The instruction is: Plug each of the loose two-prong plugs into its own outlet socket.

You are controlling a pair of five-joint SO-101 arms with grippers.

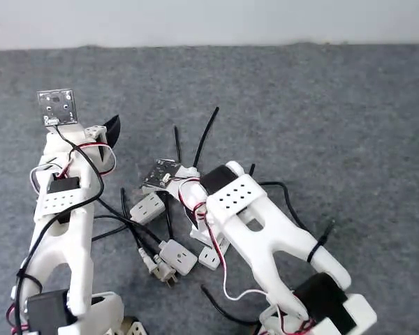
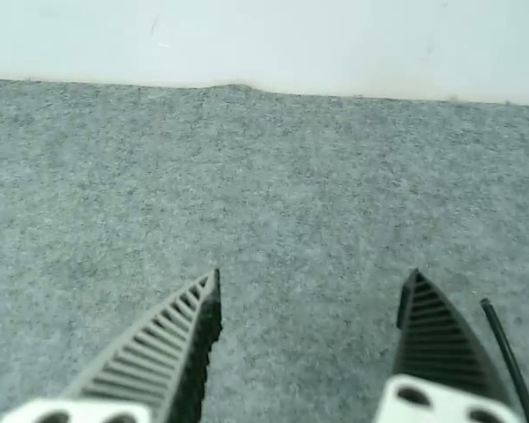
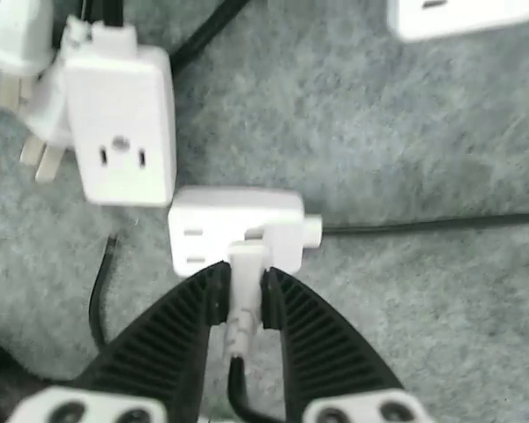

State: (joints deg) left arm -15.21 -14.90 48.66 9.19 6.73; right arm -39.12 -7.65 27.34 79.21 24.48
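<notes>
Right gripper (image 3: 246, 275) clamps a plug (image 3: 244, 317) touching the outlet socket (image 3: 216, 216); another socket (image 3: 123, 123) sits just beyond. Left gripper (image 2: 309, 295) gapes over carpet (image 2: 291, 176).

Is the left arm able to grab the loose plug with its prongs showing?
Probably yes: the left end effector is open over carpet, and the loose plug lies uncovered beside an outlet socket, nothing on top of it.

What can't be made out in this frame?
Right wrist view: the plug in the right gripper covers its own prongs, so seating in the outlet is unclear.
Right wrist view: another outlet is cut off by the edge.
Left wrist view: a black cable runs off the edge.
</notes>
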